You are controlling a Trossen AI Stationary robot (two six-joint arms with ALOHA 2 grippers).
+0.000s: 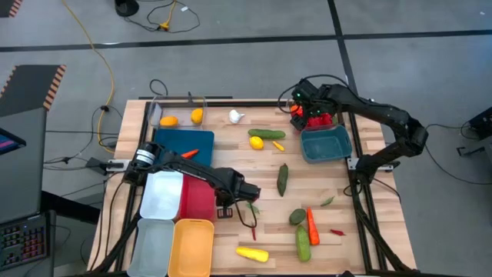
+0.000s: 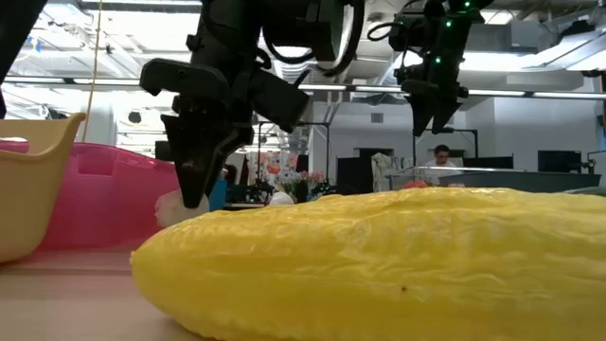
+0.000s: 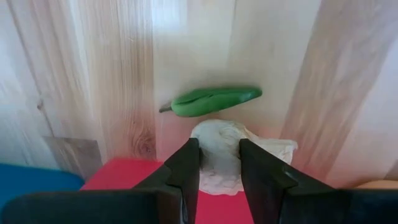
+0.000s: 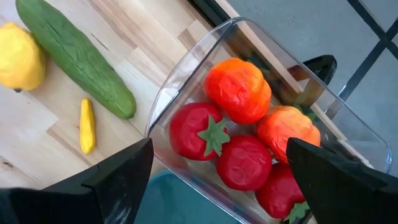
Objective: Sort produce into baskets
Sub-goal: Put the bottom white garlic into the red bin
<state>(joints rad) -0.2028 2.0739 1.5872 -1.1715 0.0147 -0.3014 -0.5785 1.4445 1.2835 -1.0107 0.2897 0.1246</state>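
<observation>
Wooden boards make up your table (image 1: 231,158), with bins on both sides. Your left gripper (image 3: 219,165) is near the table's middle, at about seven o'clock, just beside the red bin (image 1: 198,198). Its fingers are squeezed narrow around a white garlic (image 3: 233,152). A small green chilli (image 3: 211,100) lies just past it.

I think the garlic is light and a bit squishy, with a bumpy skin. Hold it across its fat middle so it does not pop out.

Your right gripper (image 4: 217,180) is at about two o'clock, spread wide and holding nothing. It hangs over the clear bin (image 4: 186,74) of red tomatoes (image 4: 196,130) and orange peppers (image 4: 239,87).
</observation>
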